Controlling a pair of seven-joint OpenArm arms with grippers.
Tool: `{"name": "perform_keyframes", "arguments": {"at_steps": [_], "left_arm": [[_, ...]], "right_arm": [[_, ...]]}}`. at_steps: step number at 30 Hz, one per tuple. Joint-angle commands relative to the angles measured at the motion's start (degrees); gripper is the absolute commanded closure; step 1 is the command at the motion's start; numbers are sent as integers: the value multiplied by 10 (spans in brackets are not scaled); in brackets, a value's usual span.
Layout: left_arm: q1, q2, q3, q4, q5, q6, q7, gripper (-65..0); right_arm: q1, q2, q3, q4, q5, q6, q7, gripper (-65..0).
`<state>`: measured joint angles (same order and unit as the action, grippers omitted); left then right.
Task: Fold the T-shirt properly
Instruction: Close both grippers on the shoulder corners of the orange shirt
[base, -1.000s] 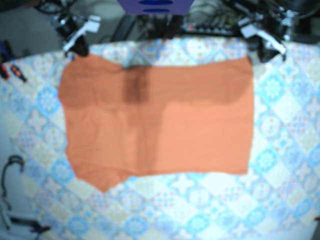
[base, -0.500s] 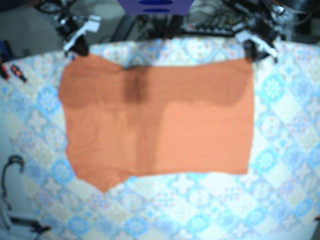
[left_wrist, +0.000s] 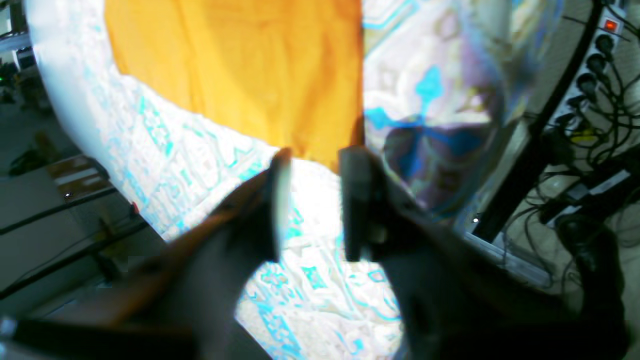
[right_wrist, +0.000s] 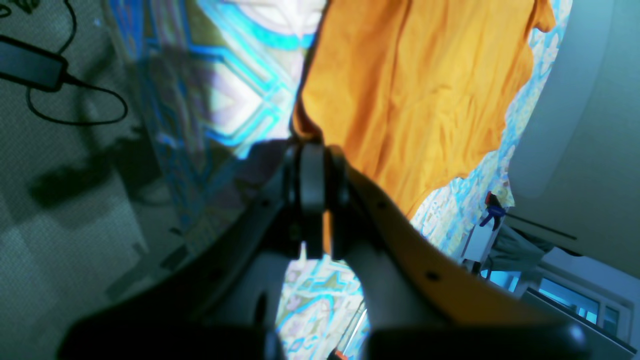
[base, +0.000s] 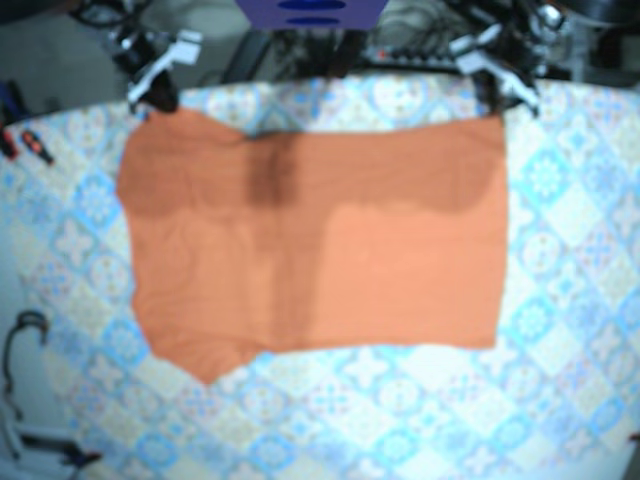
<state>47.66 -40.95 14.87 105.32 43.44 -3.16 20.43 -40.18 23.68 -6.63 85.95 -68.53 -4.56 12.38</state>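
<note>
The T-shirt (base: 320, 240) lies spread flat on the patterned table cover (base: 570, 300). The right gripper (right_wrist: 314, 152) is clamped on one far corner of the garment. Orange cloth shows between its closed jaws and spreads away ahead of it.

The left gripper (left_wrist: 316, 167) has its jaws apart and holds nothing. The other far corner lies directly ahead of it, with the tip of the cloth at the mouth of the gap.

The step in hand appears to be taking this second corner, so that both arms can carry the far edge over.

1. Advance the left gripper until the corner sits deep and centred between the jaws, not at the tips.
2. Descend far enough to catch every layer of cloth, but not the table cover beneath.
3. Close fully before lifting.
4. Raise both corners together and level, so the edge keeps taut and the fold lands square.
</note>
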Motion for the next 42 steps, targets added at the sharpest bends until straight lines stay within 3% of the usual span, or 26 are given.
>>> {"name": "perform_keyframes", "arguments": {"at_steps": [1, 4, 7, 24, 29, 42], "left_arm": [[5, -6, -2, 0, 4, 7, 0, -228], [3, -6, -4, -28, 4, -5, 0, -349], [-5, -7, -3, -53, 3, -4, -4, -396], [-80, -4, -1, -89, 3, -6, -5, -364], [-110, -5, 29, -102, 3, -7, -1, -364], [-113, -3, 50, -125, 2, -7, -4, -364]], "right_arm": [[-4, 5, 3, 6, 4, -8, 3, 0], [-4, 5, 3, 4, 4, -8, 3, 0], [-4, 5, 3, 4, 4, -8, 3, 0], [-4, 5, 3, 3, 4, -8, 3, 0], [-4, 5, 3, 4, 4, -8, 3, 0], [-5, -6, 3, 4, 4, -8, 3, 0]]}}
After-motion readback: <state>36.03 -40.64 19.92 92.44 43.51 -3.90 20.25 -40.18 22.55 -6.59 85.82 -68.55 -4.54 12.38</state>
